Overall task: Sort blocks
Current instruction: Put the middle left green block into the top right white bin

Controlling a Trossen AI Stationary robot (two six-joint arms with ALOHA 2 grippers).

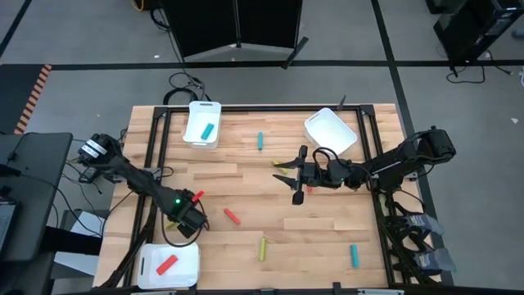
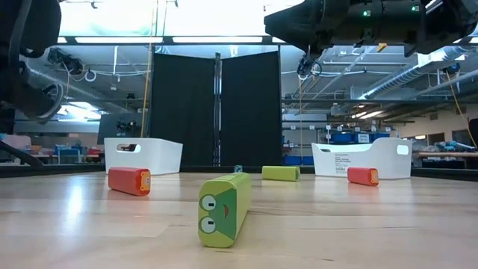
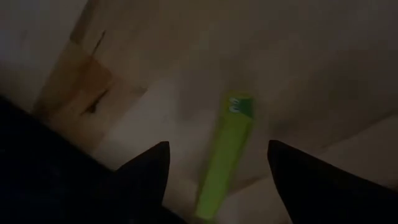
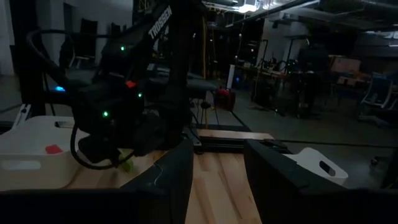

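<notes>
My left gripper [image 1: 188, 216] hovers open over the table's near left part. In the left wrist view a yellow-green block [image 3: 227, 155] lies lengthwise on the wood between its fingers [image 3: 214, 163], touching neither; my gripper partly hides it in the high view. My right gripper [image 1: 291, 182] is open and empty at mid-table, raised and pointing left [image 4: 217, 180]. Loose on the table are a yellow-green block [image 1: 263, 247], a red block [image 1: 232, 215], teal blocks [image 1: 260, 141] [image 1: 355, 256], and a yellow-green [image 2: 280, 173] and a red block [image 2: 362, 175] near the right gripper.
Three white trays: far left [image 1: 193, 135] holding a teal block [image 1: 208, 129], far right [image 1: 331, 131], near left [image 1: 187, 260] holding a red block [image 1: 167, 264]. Black frame rails [image 1: 154, 156] run along the table's left and right sides. Cables lie at the far left corner [image 1: 184, 82].
</notes>
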